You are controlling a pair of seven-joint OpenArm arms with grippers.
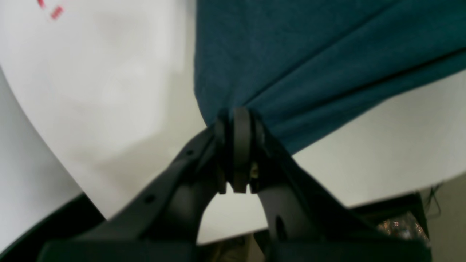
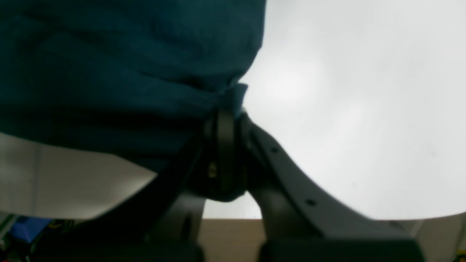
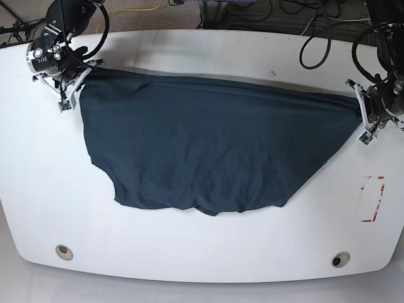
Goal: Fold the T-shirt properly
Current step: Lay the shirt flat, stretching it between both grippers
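Observation:
The dark navy T-shirt (image 3: pixel 208 145) is stretched wide across the white table (image 3: pixel 202 252), its far edge held taut between both arms while its lower part rests crumpled toward the front. At the base view's right, my left gripper (image 3: pixel 360 101) is shut on one corner of the cloth. The left wrist view shows the T-shirt (image 1: pixel 309 62) pinched in that left gripper (image 1: pixel 238 118). At the base view's left, my right gripper (image 3: pixel 82 72) is shut on the opposite corner. The right wrist view shows the T-shirt (image 2: pixel 120 72) bunched into that right gripper (image 2: pixel 227 111).
A red-outlined marker (image 3: pixel 372 199) lies on the table near the right edge. Two round holes (image 3: pixel 63 251) sit near the front edge. Cables (image 3: pixel 265 12) run behind the table's far edge.

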